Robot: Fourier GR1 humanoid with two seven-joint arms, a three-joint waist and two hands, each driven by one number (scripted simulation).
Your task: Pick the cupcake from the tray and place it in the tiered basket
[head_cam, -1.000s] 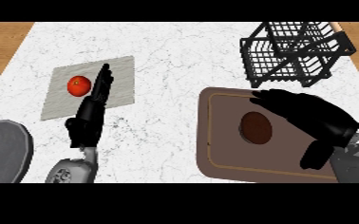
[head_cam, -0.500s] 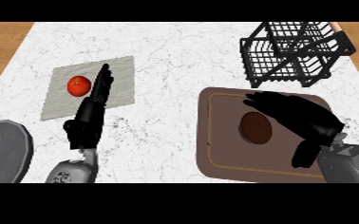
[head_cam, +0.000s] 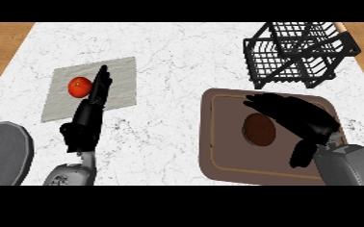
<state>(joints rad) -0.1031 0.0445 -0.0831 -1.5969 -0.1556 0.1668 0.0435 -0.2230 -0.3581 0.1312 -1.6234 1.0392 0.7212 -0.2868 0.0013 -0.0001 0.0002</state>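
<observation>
Cupcake (head_cam: 259,129) sits on the brown tray (head_cam: 220,144), right beside the right hand (head_cam: 298,118), whose fingers are spread and seemingly holding nothing. Best to lower over it and curl round before lifting toward the basket (head_cam: 295,53). Since a second ago, that hand has drifted nearer. The left hand (head_cam: 89,113) rests open.
</observation>
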